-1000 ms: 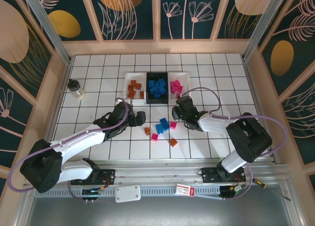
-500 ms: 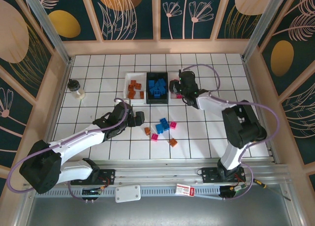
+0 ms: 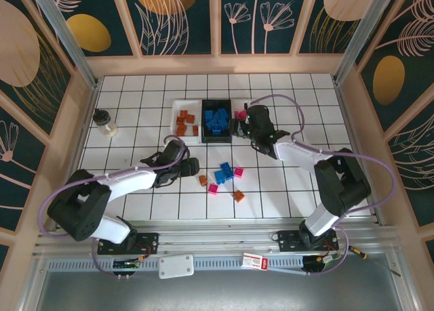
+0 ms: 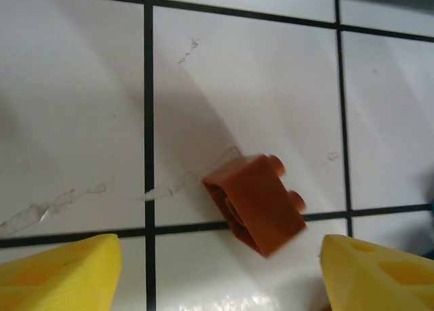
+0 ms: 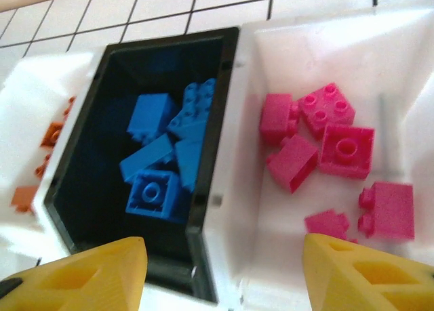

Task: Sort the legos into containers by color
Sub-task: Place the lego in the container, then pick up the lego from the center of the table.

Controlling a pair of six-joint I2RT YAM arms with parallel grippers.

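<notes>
Most of the sorting looks done. The right claw (image 5: 224,274) hangs with its jaws apart and nothing between them. Under it and slightly ahead sit the black tray (image 5: 220,121), holding a heap of blue bricks (image 5: 163,162), and, to that claw's right, the right white tray (image 5: 407,87) with about half a dozen pink bricks (image 5: 319,135). Beyond the black tray on the claw's left is the left white tray (image 3: 175,114), which carries several orange-brown pieces (image 3: 184,123).

What is left lies loose on the tiled surface (image 3: 291,189), between the two claws and on the near side of the trays. The left claw (image 4: 217,284) is low over the surface with its jaws spread, gripping nothing. The orange-brown brick (image 4: 256,204) lies tilted on its side just ahead of the gap between them, touching neither finger. Judging by that, picking this brick is the step in hand, and it belongs in the left white tray.

Further to that claw's right, seen from above, wait a pair of blue bricks (image 3: 224,173), one pink brick (image 3: 213,188) beside them, another pink one (image 3: 239,171) past them, and a second orange-brown brick (image 3: 238,196) nearest the arm bases. So roughly six pieces remain, two of each colour, as far as can be counted.
</notes>
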